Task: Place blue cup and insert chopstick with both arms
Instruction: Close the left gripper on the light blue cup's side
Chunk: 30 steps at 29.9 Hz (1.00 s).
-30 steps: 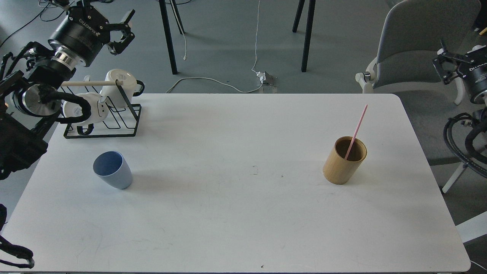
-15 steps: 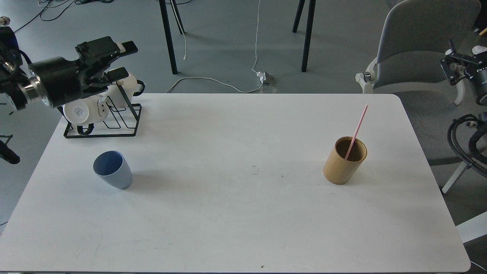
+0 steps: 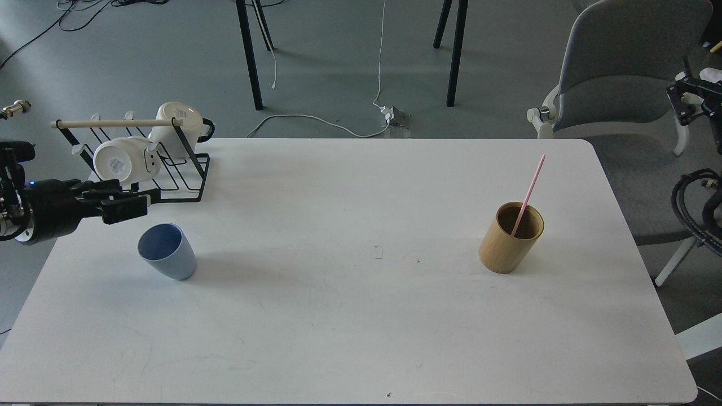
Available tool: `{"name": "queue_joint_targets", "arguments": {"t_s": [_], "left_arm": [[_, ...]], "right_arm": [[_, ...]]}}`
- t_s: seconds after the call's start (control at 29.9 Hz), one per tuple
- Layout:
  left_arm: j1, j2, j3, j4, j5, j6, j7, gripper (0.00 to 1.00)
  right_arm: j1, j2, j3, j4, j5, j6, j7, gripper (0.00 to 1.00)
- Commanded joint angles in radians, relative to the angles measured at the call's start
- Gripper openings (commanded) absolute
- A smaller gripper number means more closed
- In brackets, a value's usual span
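Observation:
The blue cup [image 3: 167, 260] stands upright on the white table [image 3: 361, 316] at the left, mouth tilted toward me. My left gripper [image 3: 141, 204] comes in low from the left edge, pointing right, just above and left of the cup and apart from it; its fingers are mostly open and hold nothing. The pink chopstick [image 3: 530, 192] leans in a tan bamboo cylinder [image 3: 509, 241] at the right of the table. My right gripper [image 3: 685, 98] shows only partly at the right edge, off the table, far from the cylinder.
A black wire rack [image 3: 169, 179] with a cream wooden rod and two white mugs [image 3: 121, 160] stands at the table's back left, just behind my left gripper. A grey chair [image 3: 615, 67] stands beyond the back right corner.
My left arm has swung down from above the rack to a low position just left of the blue cup. My right gripper has drifted further right, toward the frame edge.

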Motion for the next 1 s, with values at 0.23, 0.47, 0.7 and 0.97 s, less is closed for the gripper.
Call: {"name": "queue_joint_targets", "arguments": {"t_s": [0.23, 0.47, 0.7, 0.97], "left_arm": [[0.031, -0.14, 0.046, 0.179, 0.087, 0.037, 0.0, 0.66], [0.039, -0.175, 0.075, 0.264, 0.097, 0.037, -0.014, 0.59], [0.037, -0.186, 0.104, 0.27, 0.096, 0.032, -0.023, 0.59], [0.033, -0.226, 0.104, 0.31, 0.097, 0.032, -0.023, 0.23]], "right_arm": [[0.007, -0.002, 0.018, -0.003, 0.0, 0.0, 0.0, 0.99], [0.009, -0.005, 0.043, -0.001, 0.0, 0.0, 0.0, 0.99], [0.01, -0.003, 0.043, -0.001, 0.0, 0.0, -0.002, 0.99], [0.01, -0.003, 0.043, -0.001, 0.0, 0.0, -0.002, 0.99]]}}
